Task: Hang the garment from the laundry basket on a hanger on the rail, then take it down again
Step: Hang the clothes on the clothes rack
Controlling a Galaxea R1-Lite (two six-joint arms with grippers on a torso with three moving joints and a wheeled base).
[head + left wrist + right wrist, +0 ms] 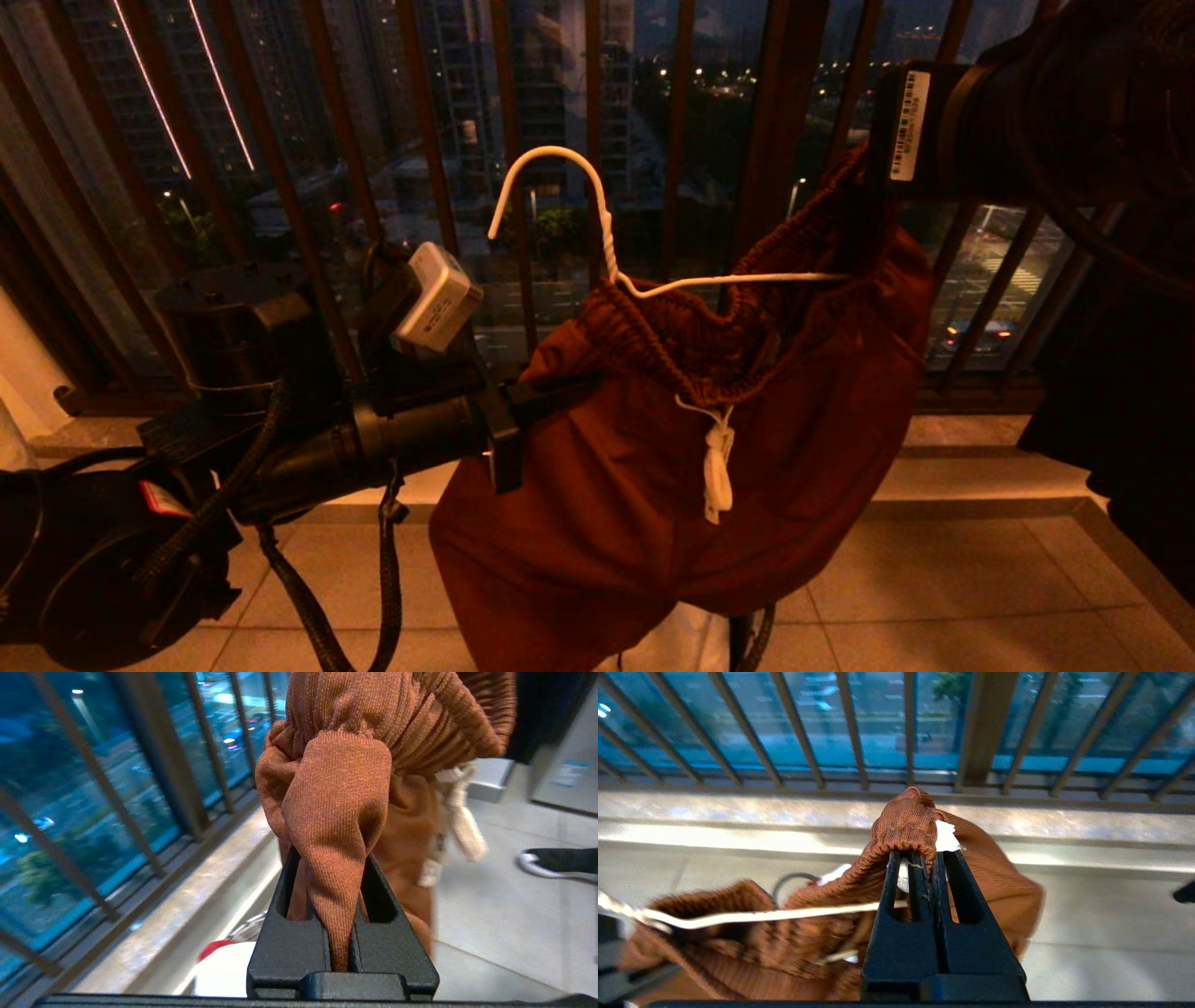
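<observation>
We see the rust-brown shorts (635, 485) held up in the air between both arms, in front of the dark barred railing (425, 121), above the tiled floor (952, 588). The left gripper (537, 397) comes in from the left and is clamped on a fold of the fabric at the shorts' left edge; in the left wrist view its fingers (289, 933) pinch a bunched tongue of cloth tight between them. The right gripper (920, 861) sits high on the right, clamped on the gathered waistband at its right end, and in the right wrist view the elastic bulges over the fingertips (957, 868).

The white wire hanger (607, 233) stands upright in the waistband opening, hook up and clear of everything. Its right shoulder wire runs level toward the right gripper; its left shoulder dips into the cloth. Whether the right gripper also pinches the wire, we cannot tell.

The white drawstring (717, 462) dangles from the waistband front, centre. The legs of the shorts hang down slack. A dark shoe (556, 863) shows on the floor at the edge of the left wrist view.
</observation>
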